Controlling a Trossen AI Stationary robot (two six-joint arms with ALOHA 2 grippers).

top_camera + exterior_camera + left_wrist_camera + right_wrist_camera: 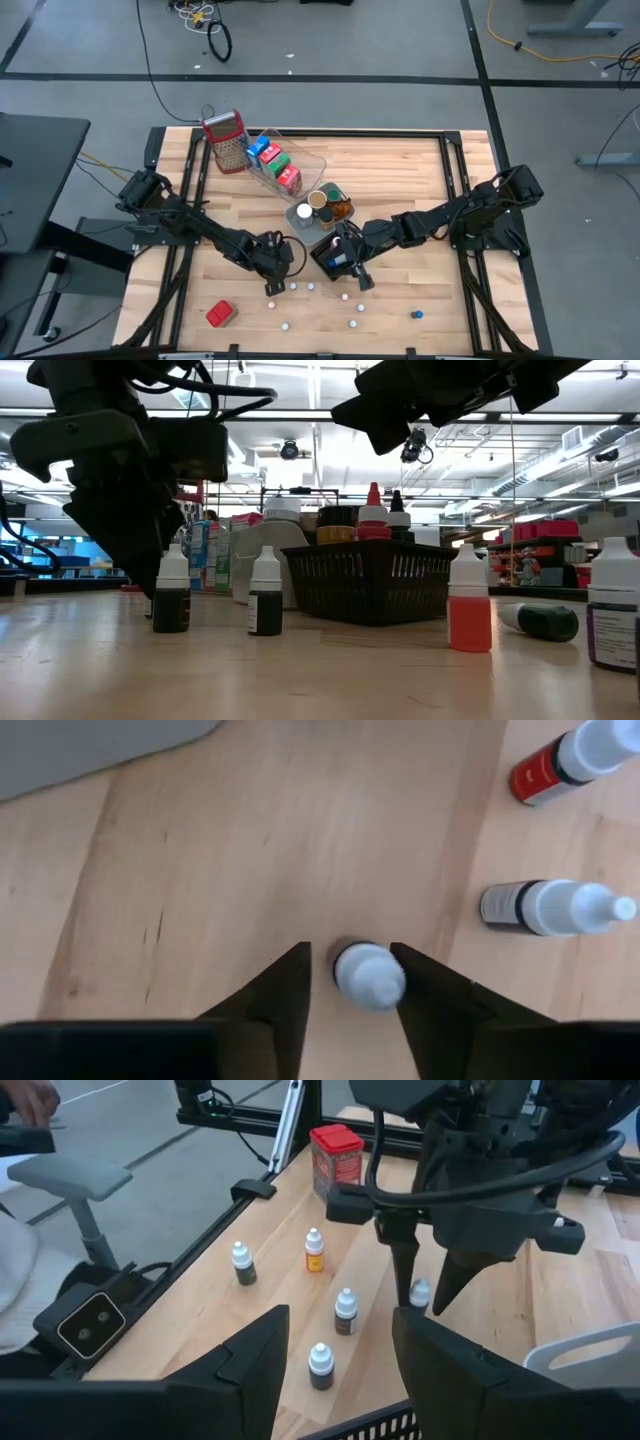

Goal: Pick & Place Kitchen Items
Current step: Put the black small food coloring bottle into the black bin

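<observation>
Several small dropper bottles with white caps stand on the wooden table near its front edge. My left gripper [270, 283] is low over one of them, the dark bottle [368, 975], with an open finger on each side of its cap [420, 1292]. My right gripper [352, 272] hangs open beside it toward the table's right, with nothing between its fingers [330, 1350], above a black basket [370, 580] that holds bottles. A red carton [220, 313] stands at the front left. My left gripper comes from above, pointing steeply down, with one finger on each side of the bottle's white cap [372, 982]. Bare table shows between one finger [295, 985] and the cap. Whether the other finger [420, 985] touches it I cannot tell. The bottle stands upright on the table.
A clear tray [300, 160] with red, blue and green cartons and a metal grater [225, 140] stand at the back. Jars [322, 203] sit mid-table. A red-bodied bottle [545, 765] and a dark one [545, 907] stand close to the left gripper. A blue cap [417, 314] lies at the front right.
</observation>
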